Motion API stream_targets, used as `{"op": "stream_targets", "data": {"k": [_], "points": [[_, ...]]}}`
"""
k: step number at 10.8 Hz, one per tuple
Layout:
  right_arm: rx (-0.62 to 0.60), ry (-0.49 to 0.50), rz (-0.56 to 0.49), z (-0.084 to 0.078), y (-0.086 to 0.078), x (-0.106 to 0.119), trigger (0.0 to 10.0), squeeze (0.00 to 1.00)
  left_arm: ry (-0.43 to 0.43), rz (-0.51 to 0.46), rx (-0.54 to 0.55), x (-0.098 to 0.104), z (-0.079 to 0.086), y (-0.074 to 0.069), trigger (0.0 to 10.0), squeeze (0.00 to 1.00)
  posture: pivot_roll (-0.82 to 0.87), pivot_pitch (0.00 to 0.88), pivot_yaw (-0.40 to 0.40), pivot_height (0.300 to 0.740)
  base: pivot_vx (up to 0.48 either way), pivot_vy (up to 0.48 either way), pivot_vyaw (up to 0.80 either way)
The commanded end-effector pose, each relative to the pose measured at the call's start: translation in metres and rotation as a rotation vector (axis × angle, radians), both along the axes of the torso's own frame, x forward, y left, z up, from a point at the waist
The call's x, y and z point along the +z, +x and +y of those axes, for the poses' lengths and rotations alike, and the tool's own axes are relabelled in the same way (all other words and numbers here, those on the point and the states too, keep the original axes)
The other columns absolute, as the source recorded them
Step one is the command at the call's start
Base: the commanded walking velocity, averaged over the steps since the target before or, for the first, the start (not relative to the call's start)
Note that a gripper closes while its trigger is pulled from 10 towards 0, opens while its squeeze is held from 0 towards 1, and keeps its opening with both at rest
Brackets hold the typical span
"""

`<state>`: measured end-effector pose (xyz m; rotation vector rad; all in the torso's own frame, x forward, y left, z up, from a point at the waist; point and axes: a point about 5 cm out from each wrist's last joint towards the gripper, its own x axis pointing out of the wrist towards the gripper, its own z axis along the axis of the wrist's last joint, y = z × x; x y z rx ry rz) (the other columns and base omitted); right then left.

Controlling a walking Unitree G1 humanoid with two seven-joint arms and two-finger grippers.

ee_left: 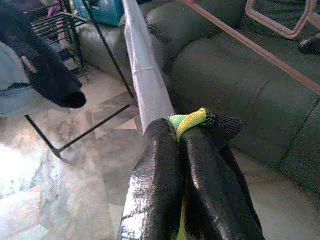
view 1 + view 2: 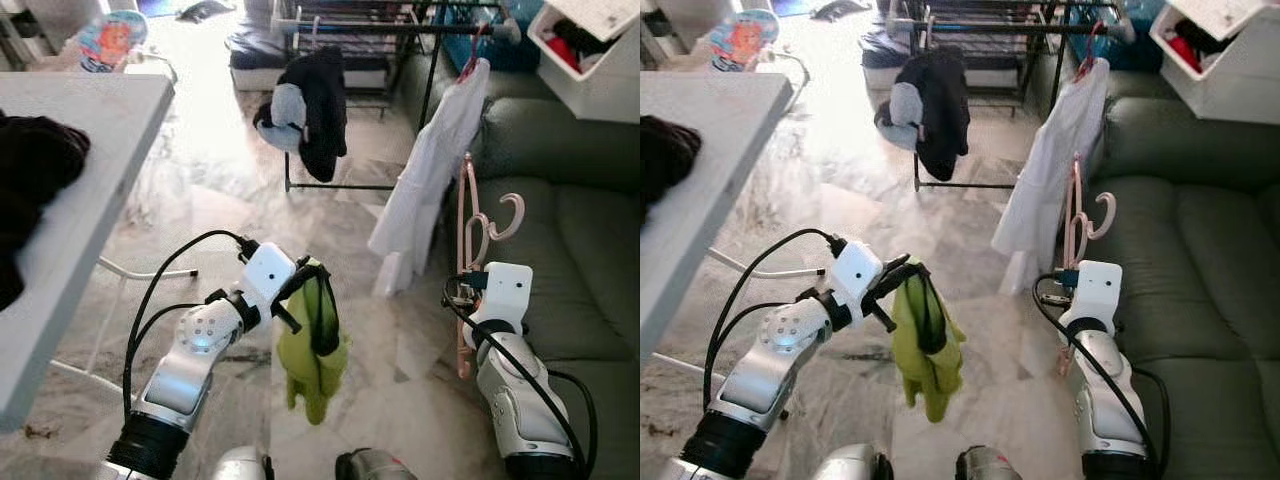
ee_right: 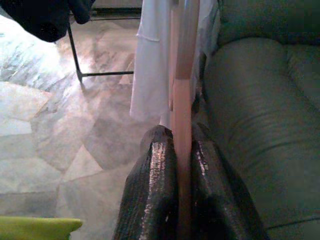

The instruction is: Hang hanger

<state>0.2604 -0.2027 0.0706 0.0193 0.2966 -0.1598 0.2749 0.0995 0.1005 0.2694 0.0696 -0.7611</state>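
Beside sofa (image 2: 560,250): pink hanger (image 2: 466,240) is pinched upright by right gripper (image 3: 181,150).
Left gripper (image 1: 177,145): holding green garment (image 2: 312,345).
Rack (image 2: 400,25): white shirt (image 2: 430,170) is hung.

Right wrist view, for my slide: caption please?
Right end effector clamps pink hanger beside the white garment and green sofa.

The dark cloth (image 2: 30,185) on the white table (image 2: 95,160) ran off the picture's edge; the bin's (image 2: 590,60) red contents stayed unclear
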Motion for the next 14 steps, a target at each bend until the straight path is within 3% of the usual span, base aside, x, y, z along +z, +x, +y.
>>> {"op": "stream_targets", "data": {"k": [1,3,6,10,14], "points": [[0.004,0.002,-0.013,0.0,0.001,0.003,10.0,0.0,-0.006,-0.018,-0.002,0.002,0.0,-0.001,10.0,0.0,-0.07,0.076,-0.023,0.74,0.0,0.0,0.0],[0.037,-0.018,-0.018,0.002,0.002,0.004,10.0,0.0,-0.01,-0.017,0.018,0.002,0.0,-0.001,10.0,0.0,-0.07,0.077,-0.024,0.74,0.0,0.0,0.0],[0.059,-0.031,-0.036,0.006,0.002,0.007,10.0,0.0,-0.046,-0.038,0.084,0.005,0.0,0.001,10.0,0.0,-0.07,0.081,-0.025,0.74,0.0,0.0,0.8],[0.058,-0.028,-0.036,0.009,0.002,0.005,10.0,0.0,-0.057,-0.011,0.067,0.001,-0.007,-0.002,10.0,0.0,-0.06,0.084,-0.016,0.74,0.0,0.0,0.8],[0.073,-0.031,-0.063,0.013,0.013,0.012,10.0,0.0,-0.078,-0.008,0.057,0.001,-0.015,-0.002,10.0,0.0,-0.07,0.088,-0.016,0.74,0.0,-0.076,0.8]]}}
